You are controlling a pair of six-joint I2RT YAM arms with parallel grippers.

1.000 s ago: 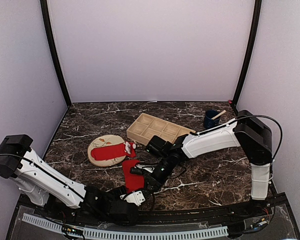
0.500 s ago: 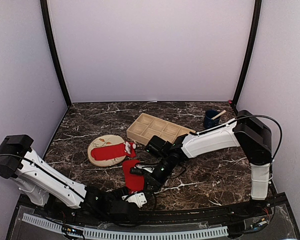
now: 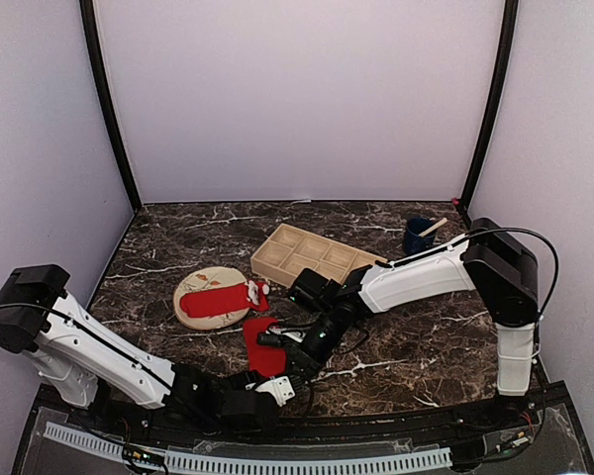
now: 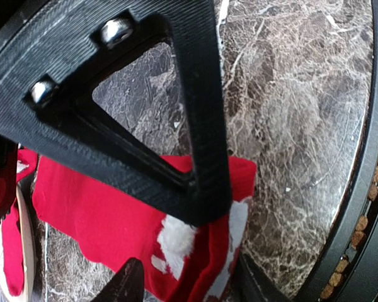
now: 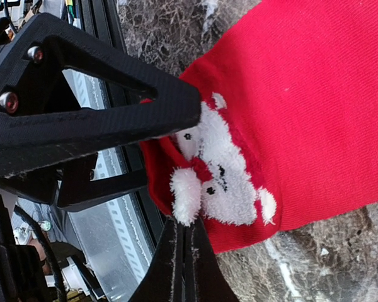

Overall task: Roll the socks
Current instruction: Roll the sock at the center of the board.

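1. My left arm lies low along the near edge. In the top view it runs from its shoulder at 8 o'clock off toward 4 o'clock
2. The left wrist bends there, so the left gripper points toward 2 o'clock. On its own camera I see the jaws standing apart
3. My right arm rises from its base at 4 o'clock, folds at the elbow and stretches toward 8 o'clock
4. From the right wrist the right gripper slants toward 7 o'clock, with its jaws pressed together
5. Both grippers end just beside each other, nose to nose, near 6 o'clock. I cannot tell whether they touch
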